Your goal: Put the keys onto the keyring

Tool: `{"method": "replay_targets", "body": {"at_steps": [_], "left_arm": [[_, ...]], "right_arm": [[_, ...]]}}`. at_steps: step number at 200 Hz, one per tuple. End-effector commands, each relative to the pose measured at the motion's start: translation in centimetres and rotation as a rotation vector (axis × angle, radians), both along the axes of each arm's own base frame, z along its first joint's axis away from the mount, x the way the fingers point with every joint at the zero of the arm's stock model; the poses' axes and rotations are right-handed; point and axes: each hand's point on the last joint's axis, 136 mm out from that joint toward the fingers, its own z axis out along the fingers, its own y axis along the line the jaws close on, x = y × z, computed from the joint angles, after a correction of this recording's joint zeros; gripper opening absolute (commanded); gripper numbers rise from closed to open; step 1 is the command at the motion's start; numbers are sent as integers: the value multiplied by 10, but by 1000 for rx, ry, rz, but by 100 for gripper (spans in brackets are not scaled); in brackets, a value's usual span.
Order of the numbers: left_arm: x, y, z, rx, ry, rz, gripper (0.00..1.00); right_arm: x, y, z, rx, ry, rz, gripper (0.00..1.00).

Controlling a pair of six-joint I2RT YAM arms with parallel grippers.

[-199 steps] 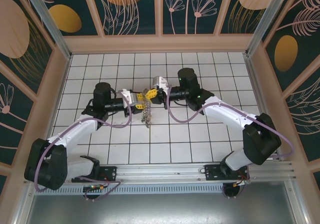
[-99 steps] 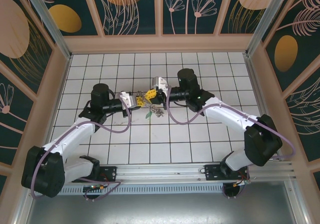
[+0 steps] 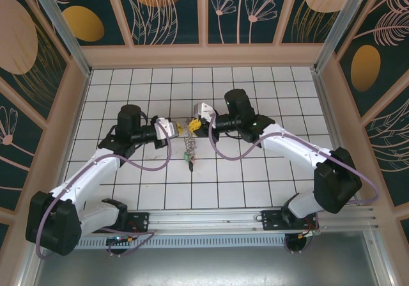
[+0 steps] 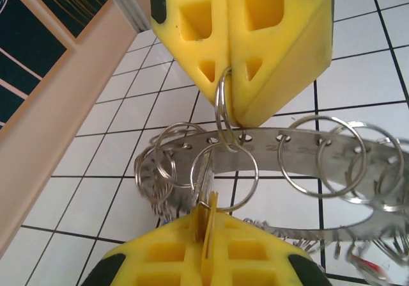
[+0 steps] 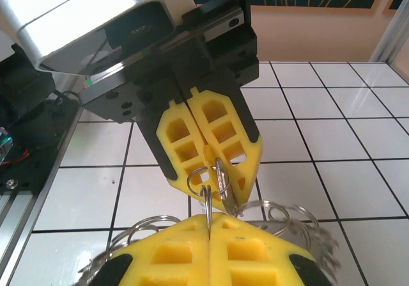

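Note:
The keyring hangs as a grey bunch under my two grippers, which meet tip to tip over the middle of the white tiled floor; a green key dangles at its bottom. Seen from the left wrist, the keyring is a curved metal band with holes carrying several small split rings. My left gripper is shut on a yellow-headed key that has a split ring through it. Opposite it, my right gripper is shut on a small split ring of the keyring.
Wooden wall bases border the tiled floor on three sides, with an aluminium rail along the near edge. Purple cables loop beside both forearms. Open tiles lie in front of and behind the grippers.
My left gripper has closed on the key. The hanging bunch swung up to the right, then dropped back to hang straight below the grippers. Both wrists shifted slightly.

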Motion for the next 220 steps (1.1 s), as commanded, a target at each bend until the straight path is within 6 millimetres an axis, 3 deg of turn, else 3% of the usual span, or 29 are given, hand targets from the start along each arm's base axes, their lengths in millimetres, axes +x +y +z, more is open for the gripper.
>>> {"method": "replay_targets", "body": {"at_steps": [1,43,66,137,220], "left_arm": [[9,10,12,55,-57,48,0],[16,16,29,97,-164,80,0],[14,13,36,111,-178,40,0],[8,0,23,190,-111,-32,0],[24,4,38,255,-226,41,0]], "right_arm": [[-1,0,21,14,-50,13,0],[1,9,18,10,-18,4,0],[12,18,17,18,24,-57,0],[22,29,13,5,21,-140,0],[34,32,-5,-48,33,-253,0]]}}
